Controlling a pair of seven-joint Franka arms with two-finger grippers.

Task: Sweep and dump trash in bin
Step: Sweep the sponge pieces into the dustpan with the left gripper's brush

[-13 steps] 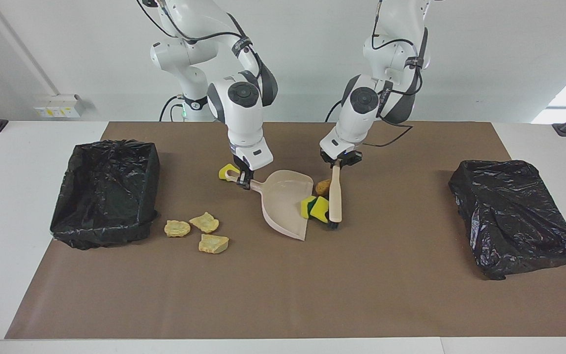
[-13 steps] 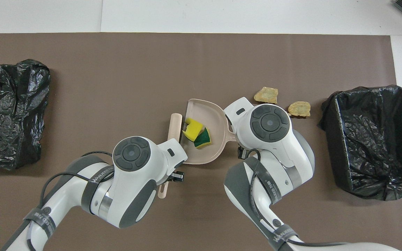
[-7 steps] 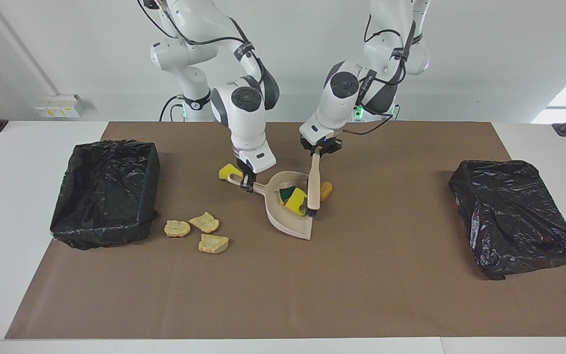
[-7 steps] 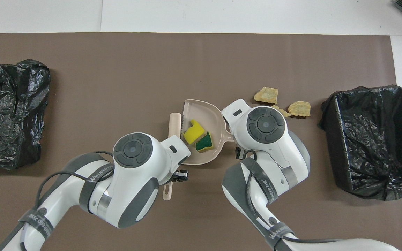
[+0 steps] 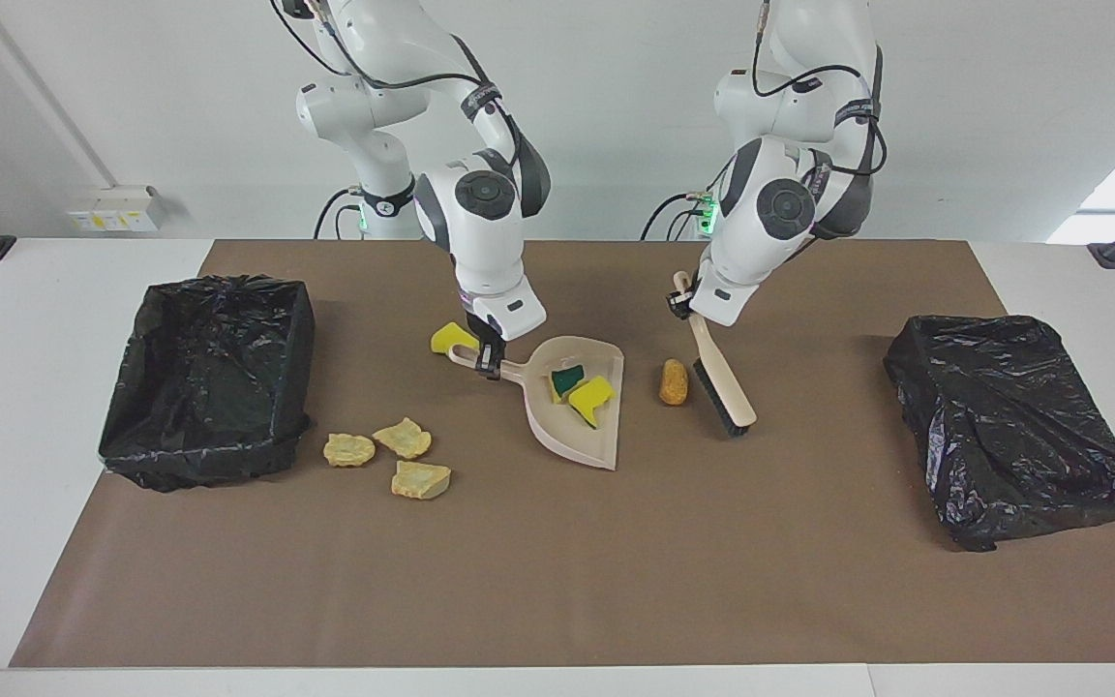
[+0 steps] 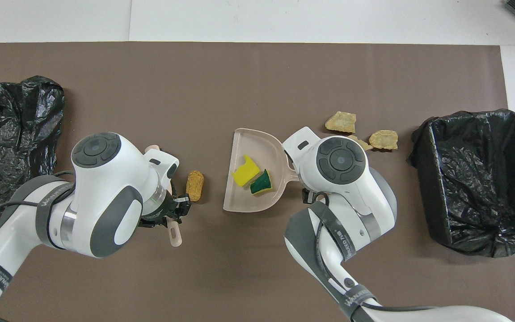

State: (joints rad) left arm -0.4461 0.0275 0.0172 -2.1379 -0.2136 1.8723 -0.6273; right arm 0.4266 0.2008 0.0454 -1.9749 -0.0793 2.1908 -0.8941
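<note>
My right gripper (image 5: 488,363) is shut on the handle of the beige dustpan (image 5: 567,436), which rests on the brown mat. Two yellow-and-green sponge wedges (image 5: 582,390) (image 6: 252,173) lie in the pan (image 6: 248,143). My left gripper (image 5: 681,302) is shut on the handle of the beige brush (image 5: 722,379), whose bristle end sits low beside the orange-brown nugget (image 5: 674,381) (image 6: 195,185), toward the left arm's end. Another yellow wedge (image 5: 451,337) lies by the pan's handle. Three tan lumps (image 5: 403,438) (image 6: 340,121) lie beside the open black-lined bin (image 5: 209,378) (image 6: 472,179).
A second black bag-covered box (image 5: 1012,426) (image 6: 11,134) stands at the left arm's end of the table. The brown mat (image 5: 557,581) covers most of the white table.
The left arm pushed the two wedges into the dustpan with the brush, then swung the brush out past the nugget toward its own end. The right arm held the pan almost still.
</note>
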